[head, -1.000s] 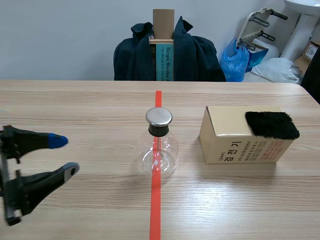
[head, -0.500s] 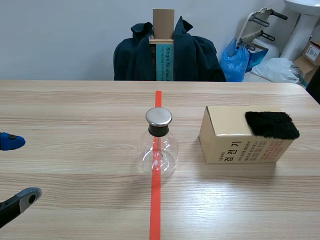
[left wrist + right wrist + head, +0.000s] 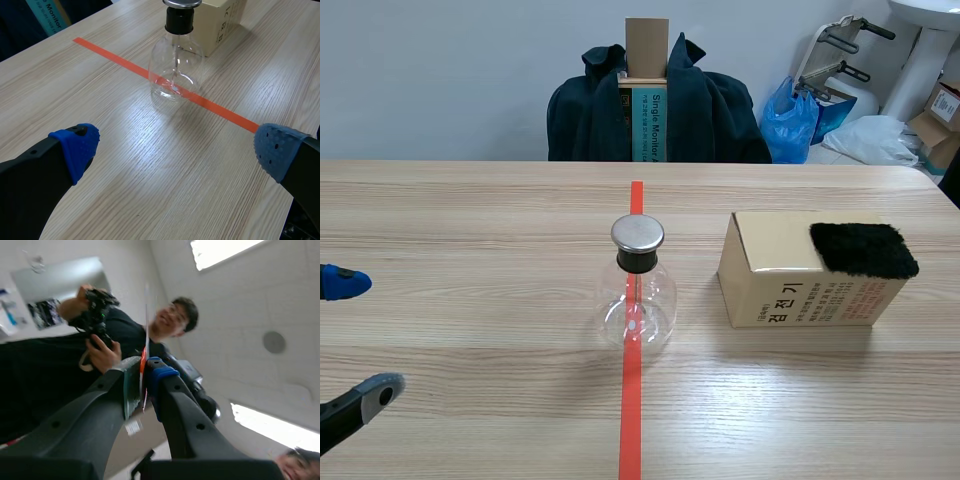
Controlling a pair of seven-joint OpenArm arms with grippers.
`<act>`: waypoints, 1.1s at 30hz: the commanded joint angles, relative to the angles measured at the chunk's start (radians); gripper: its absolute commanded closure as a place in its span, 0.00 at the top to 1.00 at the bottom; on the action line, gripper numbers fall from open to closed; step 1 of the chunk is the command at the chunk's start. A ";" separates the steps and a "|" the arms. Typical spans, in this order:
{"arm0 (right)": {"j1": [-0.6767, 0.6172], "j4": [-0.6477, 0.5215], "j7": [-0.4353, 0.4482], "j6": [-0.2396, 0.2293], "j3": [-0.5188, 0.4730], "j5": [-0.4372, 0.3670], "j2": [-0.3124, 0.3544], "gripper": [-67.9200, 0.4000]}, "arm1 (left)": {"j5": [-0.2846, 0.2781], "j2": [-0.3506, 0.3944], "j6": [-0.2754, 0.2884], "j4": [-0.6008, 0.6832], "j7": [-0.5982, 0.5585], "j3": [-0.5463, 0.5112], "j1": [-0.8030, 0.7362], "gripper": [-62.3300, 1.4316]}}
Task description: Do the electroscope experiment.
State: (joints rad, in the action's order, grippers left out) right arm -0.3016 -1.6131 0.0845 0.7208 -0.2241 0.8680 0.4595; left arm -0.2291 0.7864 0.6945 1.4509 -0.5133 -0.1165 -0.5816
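My left tool (image 3: 355, 338) hangs released low over the worktop (image 3: 470, 220), well to the left of the electroscope (image 3: 636, 290). Its two blue-padded fingers are spread wide with nothing between them. The electroscope is a clear round glass flask with a black neck and a flat metal cap. It stands upright on the orange-red tape line (image 3: 631, 420), ahead of my left tool and apart from it. Near the electroscope's right side, not touching it, sits a cardboard box (image 3: 790, 285) printed with Korean lettering. A black fur pad (image 3: 863, 249) lies on the box's top, at the end away from the electroscope. My right tool (image 3: 144, 375) points up toward the ceiling, clenched on a thin pale strip (image 3: 146, 315) that rises from between its pads, with a bit of red at the grip. Beyond it, a person (image 3: 115, 335) holds a black mechanical device.
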 commanded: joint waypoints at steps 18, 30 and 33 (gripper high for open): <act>0.129 0.495 0.421 -0.042 0.126 0.039 -0.134 0.02 | -0.014 -0.005 0.002 0.010 -0.018 0.000 0.011 1.00; 0.096 0.547 0.511 -0.176 0.127 0.056 -0.135 0.02 | -0.014 -0.005 0.002 0.010 -0.011 0.000 0.011 1.00; 0.082 0.547 0.549 -0.176 0.127 0.075 -0.135 0.02 | -0.014 -0.005 0.002 0.010 -0.011 0.000 0.011 1.00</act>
State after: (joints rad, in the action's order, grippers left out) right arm -0.2241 -1.0485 0.6231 0.5362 -0.0895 0.9543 0.3054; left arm -0.2291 0.7860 0.6945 1.4509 -0.5087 -0.1165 -0.5812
